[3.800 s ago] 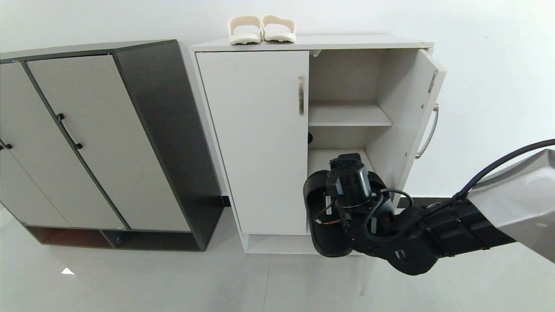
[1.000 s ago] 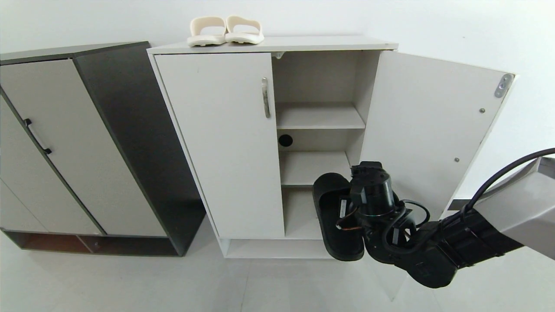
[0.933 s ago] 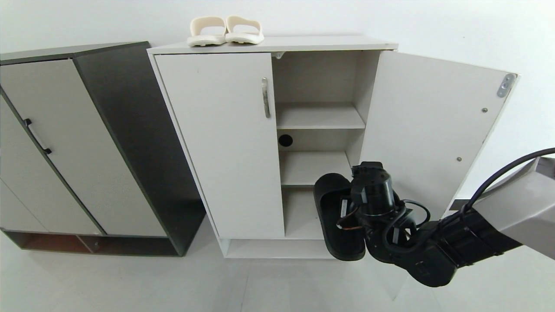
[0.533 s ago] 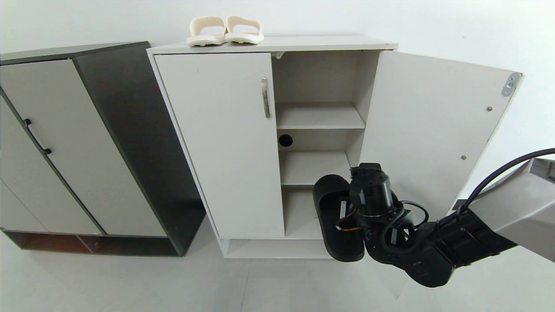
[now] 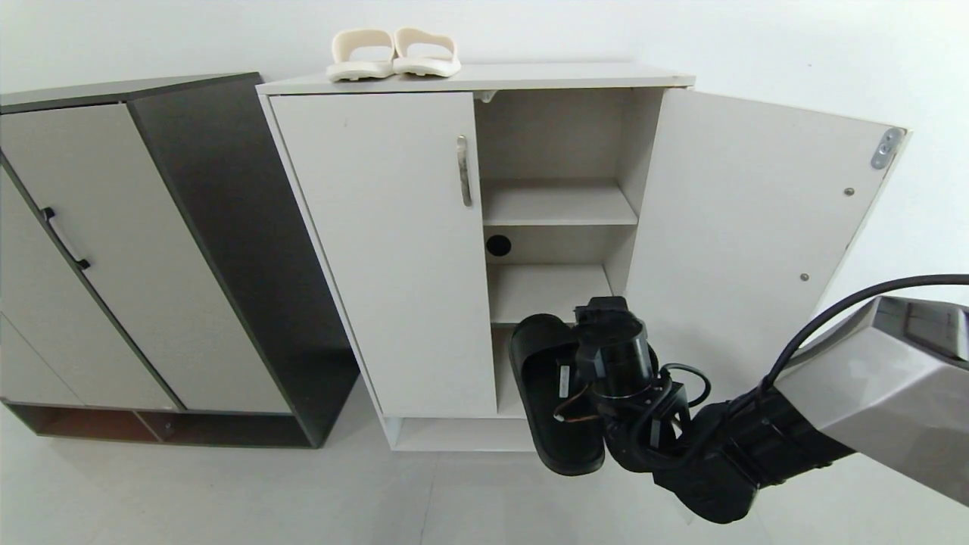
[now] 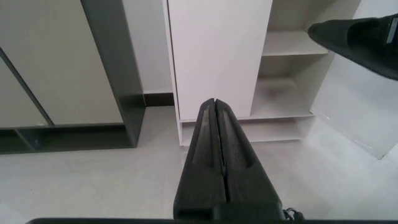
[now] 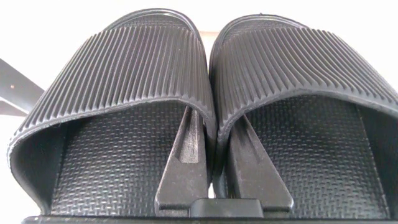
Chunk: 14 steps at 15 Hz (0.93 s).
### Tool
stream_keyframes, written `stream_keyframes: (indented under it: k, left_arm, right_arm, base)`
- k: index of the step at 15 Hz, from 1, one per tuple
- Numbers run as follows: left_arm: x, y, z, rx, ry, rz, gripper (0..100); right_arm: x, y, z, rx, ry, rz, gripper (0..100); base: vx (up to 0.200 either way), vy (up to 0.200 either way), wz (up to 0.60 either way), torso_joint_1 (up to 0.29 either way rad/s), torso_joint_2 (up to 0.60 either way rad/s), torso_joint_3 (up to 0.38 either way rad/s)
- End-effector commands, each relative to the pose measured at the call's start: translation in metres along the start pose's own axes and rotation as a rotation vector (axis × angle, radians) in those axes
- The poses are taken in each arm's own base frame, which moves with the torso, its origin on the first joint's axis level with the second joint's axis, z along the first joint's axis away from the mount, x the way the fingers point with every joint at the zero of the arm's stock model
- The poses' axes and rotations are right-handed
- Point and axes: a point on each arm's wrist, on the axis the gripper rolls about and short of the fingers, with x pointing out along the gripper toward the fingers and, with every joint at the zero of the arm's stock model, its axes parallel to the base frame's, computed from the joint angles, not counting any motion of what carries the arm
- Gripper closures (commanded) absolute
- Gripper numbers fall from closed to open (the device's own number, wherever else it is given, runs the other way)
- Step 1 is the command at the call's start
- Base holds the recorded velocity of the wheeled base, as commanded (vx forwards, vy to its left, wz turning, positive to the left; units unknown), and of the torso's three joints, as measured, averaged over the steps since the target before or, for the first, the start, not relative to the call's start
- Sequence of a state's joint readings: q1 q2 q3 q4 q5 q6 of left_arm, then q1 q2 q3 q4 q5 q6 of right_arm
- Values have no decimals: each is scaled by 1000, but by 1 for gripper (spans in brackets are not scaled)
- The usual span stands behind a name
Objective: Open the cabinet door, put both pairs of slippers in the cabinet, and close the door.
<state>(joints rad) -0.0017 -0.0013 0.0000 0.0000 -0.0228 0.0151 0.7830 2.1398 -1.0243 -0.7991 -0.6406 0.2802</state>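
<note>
Slippers of the black pair hang clamped by their touching inner walls in my right end effector before the bottom shelf of the cabinet, so I'd slide them in level, toes first, clear of the open door.

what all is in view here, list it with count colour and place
white cabinet: one, white, centre, against the wall
open door: one, white, cabinet's right side
shelves: two, white, inside the open half
cream slippers: one pair, cream, on top of the cabinet
black slippers: one pair, black, held before the open half
grey cabinet: one, grey, left of the white one, doors shut
left gripper: one, black, shut, above the floor
right gripper: one, black, shut on the black slippers
</note>
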Motion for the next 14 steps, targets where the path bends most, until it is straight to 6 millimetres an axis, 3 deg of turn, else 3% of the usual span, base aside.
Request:
stream_keyframes:
  k: [1,11,14]
  left_arm:
    - [0,0,0,0,1,0,100]
    - [0,0,0,2,1,0,100]
    - [0,0,0,9,1,0,100]
  right_arm:
    - [7,3,-14,-20,23,-5,100]
    - [10,4,-21,-34,28,-35,100]
    - [13,16,-26,-49,-9,-89,100]
  base:
    - [0,0,0,0,0,0]
    - [0,0,0,3,4,-181]
    - [0,0,0,2,1,-198]
